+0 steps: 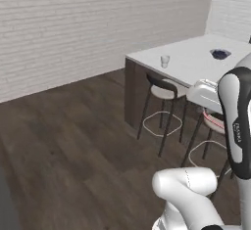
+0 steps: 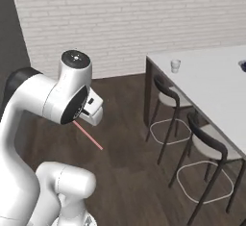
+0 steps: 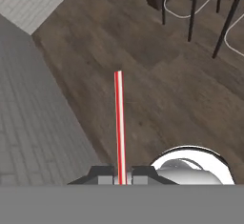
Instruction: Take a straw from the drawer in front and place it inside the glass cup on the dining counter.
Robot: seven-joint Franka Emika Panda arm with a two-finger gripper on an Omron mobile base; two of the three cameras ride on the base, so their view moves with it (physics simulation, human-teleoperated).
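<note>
Two dark-framed stools stand tucked along the near edge of the dining counter (image 2: 211,83), the nearer stool (image 2: 209,141) and the farther stool (image 2: 168,97) each with a pale round seat, a curved dark backrest and a light ring at the foot; they sit between the robot and the counter's long side. A white brick wall (image 1: 73,28) runs behind the open dark wood floor (image 1: 73,141), and a small dark object (image 1: 220,54) lies farther back on the white counter top; what it is cannot be told. The glass cup (image 2: 175,66) stands upright near the corner of the counter, small, clear-whitish and slightly tapered, well apart from the arm. In the left base view the same cup (image 1: 164,61) sits near the counter's edge above the farther stool. The gripper (image 3: 122,175) is pressed together on the straw (image 3: 119,123), pinching its lower end between the two dark finger tips. The straw is thin, straight and red-pink with a paler streak along its length, and it juts out from the fingers over bare floor. In the right base view the straw (image 2: 88,135) slants down and to the right from below the white hand, away from the stools and counter.
</note>
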